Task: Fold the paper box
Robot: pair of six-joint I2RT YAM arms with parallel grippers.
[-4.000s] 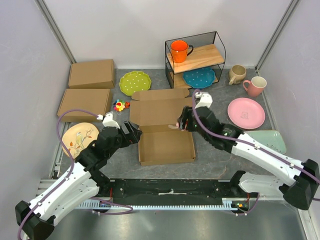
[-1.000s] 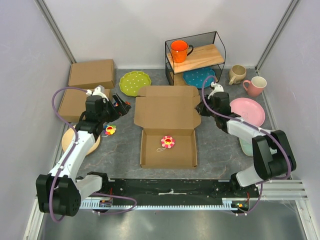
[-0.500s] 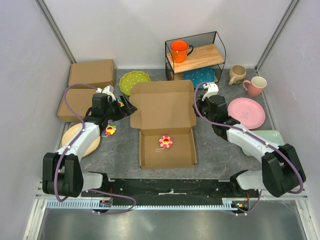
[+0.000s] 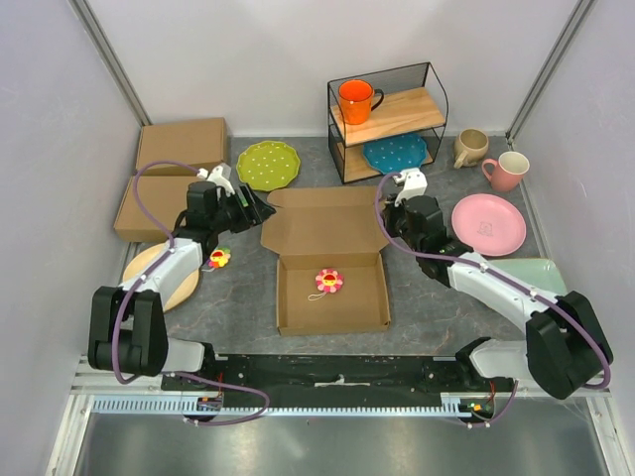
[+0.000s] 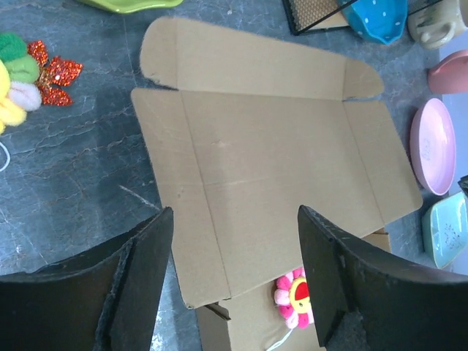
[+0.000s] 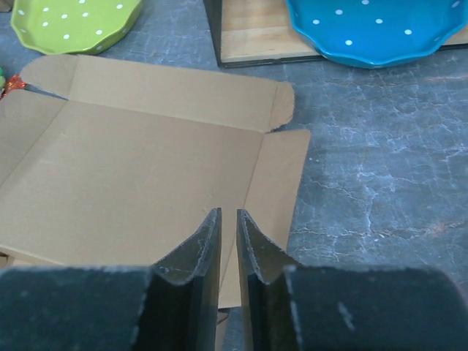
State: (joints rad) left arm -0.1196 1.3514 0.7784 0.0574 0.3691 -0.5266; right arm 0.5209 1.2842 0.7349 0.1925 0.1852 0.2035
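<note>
The paper box (image 4: 332, 297) lies mid-table as an open brown tray, with its lid (image 4: 322, 226) hinged at the far side and tipped up. A pink flower toy (image 4: 328, 281) lies inside the tray. My left gripper (image 4: 256, 208) is at the lid's left edge, jaws wide apart. In the left wrist view the gripper (image 5: 234, 216) frames the lid (image 5: 278, 168), and the toy (image 5: 294, 296) peeks out under it. My right gripper (image 4: 387, 220) is at the lid's right edge. In the right wrist view that gripper (image 6: 228, 213) shows only a thin slit with nothing in it, over the lid's side flap (image 6: 274, 183).
Two closed cardboard boxes (image 4: 182, 146) (image 4: 167, 203) sit far left beside a green plate (image 4: 268, 164). A wire shelf (image 4: 387, 119) holds an orange mug (image 4: 355, 99) and blue plate (image 4: 395, 154). Mugs (image 4: 469, 147) (image 4: 508, 171), a pink plate (image 4: 488, 223) and a mint dish (image 4: 536, 273) crowd the right. A yellow plate (image 4: 159, 278) lies left.
The lid has come up from lying back flat and now looks shorter from above. Both grippers have moved in to its side edges, and the left jaws have narrowed a little.
</note>
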